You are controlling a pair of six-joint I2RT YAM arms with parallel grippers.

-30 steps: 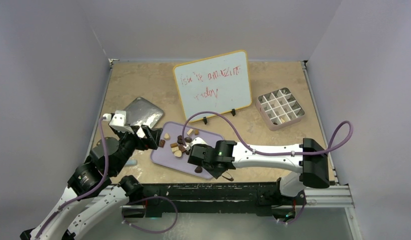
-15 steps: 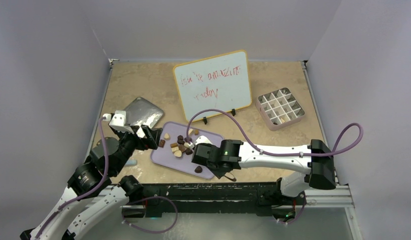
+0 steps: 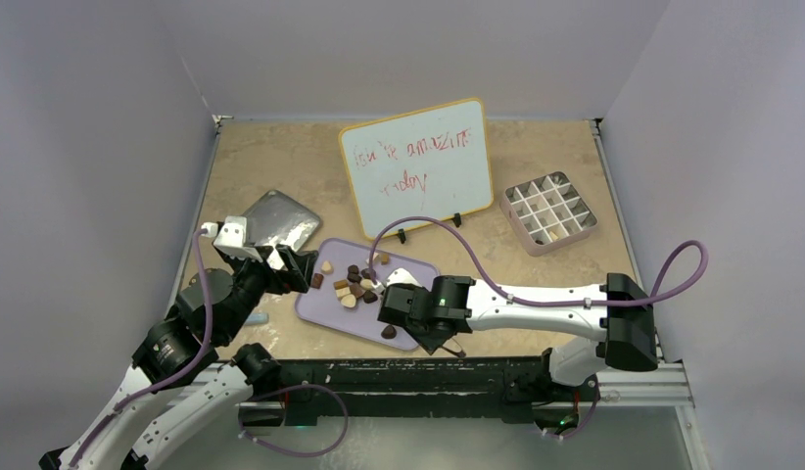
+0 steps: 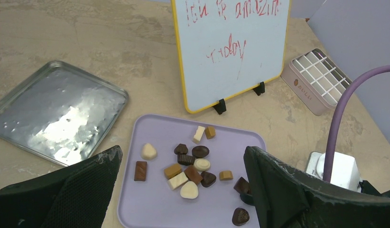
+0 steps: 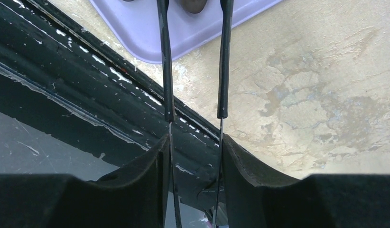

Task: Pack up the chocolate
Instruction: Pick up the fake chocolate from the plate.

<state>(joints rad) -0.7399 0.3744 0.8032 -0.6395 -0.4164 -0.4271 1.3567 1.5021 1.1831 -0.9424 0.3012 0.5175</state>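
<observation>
My right pincer [image 5: 193,142] is clamped on tweezers [image 5: 165,71], whose thin arms stand apart, framing one dark piece [image 5: 193,4] toward the right edge of the lavender tray [image 5: 136,28]. I judge the tips should close gently and squarely, then lift straight up before heading for the gridded box [image 3: 549,213], well apart to the right. My left pincer [image 4: 182,161] hangs wide and empty over the chocolate [image 4: 186,171], which is clustered mid-tray on the tabletop [image 3: 281,157] in dark brown, tan and cream hearts, squares and ovals.
</observation>
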